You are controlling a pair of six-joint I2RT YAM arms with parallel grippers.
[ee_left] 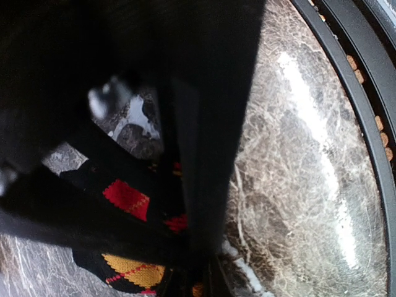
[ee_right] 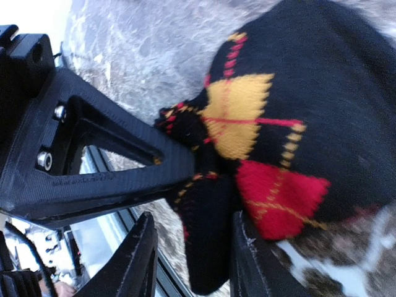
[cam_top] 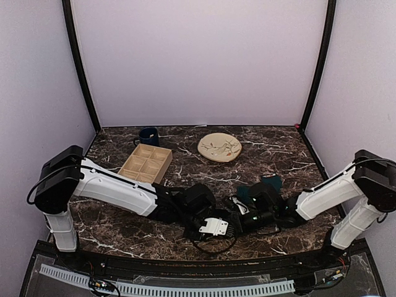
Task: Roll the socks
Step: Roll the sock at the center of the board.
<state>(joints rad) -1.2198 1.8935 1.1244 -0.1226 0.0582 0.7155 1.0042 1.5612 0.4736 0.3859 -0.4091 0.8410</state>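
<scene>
argyle socks [ee_right: 278,111] sit as a black bundle with yellow and red diamonds right at the tips of the right gripper [ee_right: 193,223], resting on the marbled bench [ee_right: 124,43]. a loose fold of them hangs between that gripper's two fingers [ee_right: 139,260], which stand close together with the fabric pinched in the gap, so we read the right gripper as closed on the socks. a triangular finger [ee_right: 93,185] of the left gripper [cam_top: 221,223] lies across from the side, its tip touching the same bundle. from the left wrist we see the diamonds just under its dark, blurred fingers, but we cannot tell how far that gripper is open or whether it has hold of anything. from above, both grippers meet tip to tip and hide the argyle socks. teal socks [cam_top: 267,183] lie just behind the right gripper, partly covered by its arm. well beyond the left gripper stand a wooden tray [cam_top: 146,162], a dark blue mug [cam_top: 148,135] and a pale plate [cam_top: 213,151].
</scene>
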